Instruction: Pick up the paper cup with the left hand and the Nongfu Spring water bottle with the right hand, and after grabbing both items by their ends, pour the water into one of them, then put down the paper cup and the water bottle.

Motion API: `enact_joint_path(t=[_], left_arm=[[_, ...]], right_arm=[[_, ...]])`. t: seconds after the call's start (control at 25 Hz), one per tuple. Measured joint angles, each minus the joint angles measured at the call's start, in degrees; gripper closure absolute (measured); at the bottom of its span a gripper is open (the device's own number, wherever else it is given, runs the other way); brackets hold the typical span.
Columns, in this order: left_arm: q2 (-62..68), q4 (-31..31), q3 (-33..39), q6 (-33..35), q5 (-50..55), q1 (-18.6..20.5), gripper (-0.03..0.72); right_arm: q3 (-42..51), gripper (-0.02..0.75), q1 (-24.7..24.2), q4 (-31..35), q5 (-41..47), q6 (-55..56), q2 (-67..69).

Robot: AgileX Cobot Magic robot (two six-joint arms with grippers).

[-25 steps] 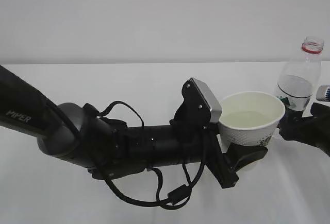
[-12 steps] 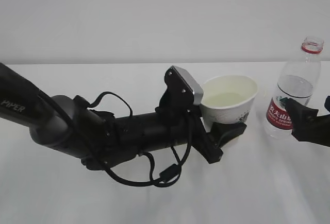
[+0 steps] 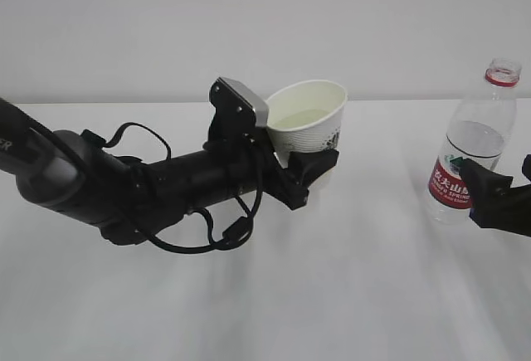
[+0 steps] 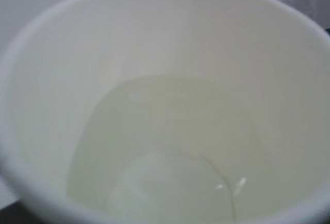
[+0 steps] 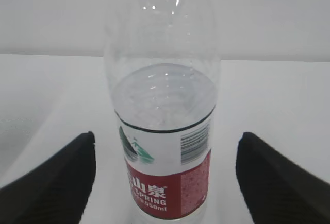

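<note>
Where lettering can be read: the bottle (image 5: 162, 131) carries a red label with white characters, "SPRING" and "550ml", a green mountain logo above it and a barcode at the side; grey-green print on the cup (image 3: 307, 129) is too small to read.

Bottle: clear plastic, red neck ring, no cap, upright on the white tabletop (image 3: 357, 278) at the right edge of the exterior view. Water inside reaches just above the label.

Right hand (image 5: 165, 175): black, jaws spread wide, one on each side of the bottle's lower half, both clear of the plastic; gripping nothing.

Cup: white paper, raised above the tabletop just right of centre, tilted slightly, well apart from the bottle. Water (image 4: 170, 152) covers its bottom.

Left hand (image 3: 309, 168): black, jaws clamped on the cup's lower part, a grey camera box just beside the rim. Thick black arm (image 3: 124, 182) with looped cables runs in from the left.

Background: plain pale wall (image 3: 265, 21).
</note>
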Motion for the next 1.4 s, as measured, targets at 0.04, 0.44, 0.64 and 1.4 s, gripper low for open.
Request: enact_joint_path(t=[0.04, 0.44, 0.64, 1.4], left_arm=[[0.0, 0.0, 0.0, 0.0, 0.0, 0.8, 0.190], [0.0, 0.0, 4.0, 0.1, -3.8, 8.1, 0.190], [0.0, 0.0, 6.9, 0.1, -7.1, 12.3, 0.190], [0.0, -8.3, 16.1, 5.5, -7.4, 22.4, 0.190]], right_arm=[[0.0, 0.097, 0.0, 0.0, 0.0, 0.0, 0.0], [0.0, 0.108, 0.0, -0.6, -0.1, -1.0, 0.0], [0.0, 0.109, 0.0, -0.6, -0.1, -1.1, 0.0], [0.0, 0.126, 0.0, -0.9, -0.1, -1.3, 0.0]])
